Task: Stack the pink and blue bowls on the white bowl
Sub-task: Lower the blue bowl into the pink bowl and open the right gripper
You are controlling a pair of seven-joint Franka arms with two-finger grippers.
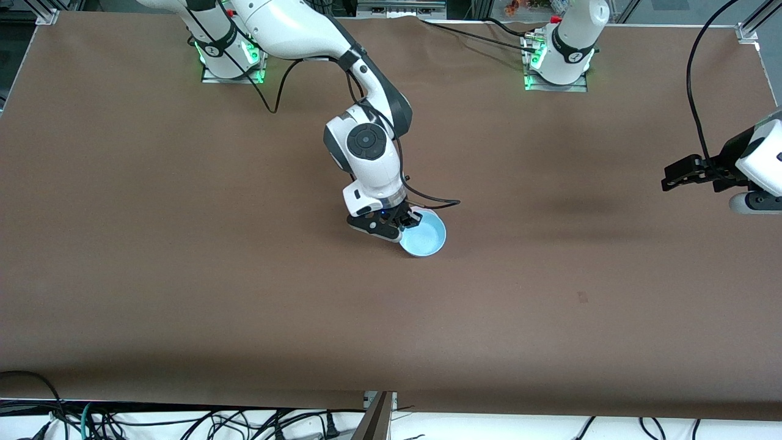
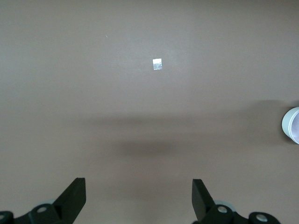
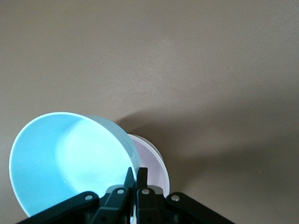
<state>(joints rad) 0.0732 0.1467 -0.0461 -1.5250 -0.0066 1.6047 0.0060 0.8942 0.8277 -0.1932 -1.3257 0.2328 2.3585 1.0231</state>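
Observation:
My right gripper [image 1: 400, 227] is shut on the rim of the light blue bowl [image 1: 424, 238] near the table's middle. In the right wrist view the gripper [image 3: 136, 175] pinches that rim, and the blue bowl [image 3: 70, 158] sits tilted, partly over the pale pink bowl [image 3: 153, 165]. A pale rim [image 1: 416, 213] shows beside the blue bowl under the gripper. I cannot tell whether it is the pink bowl or the white bowl, and the white bowl is otherwise hidden. My left gripper [image 1: 669, 180] waits open and empty over the left arm's end of the table [image 2: 138, 196].
The brown table [image 1: 183, 275] is bare around the bowls. A small silver square of tape [image 2: 157, 64] lies on the table below my left gripper. The edge of a bowl [image 2: 292, 125] shows in the left wrist view. Cables hang along the table's front edge.

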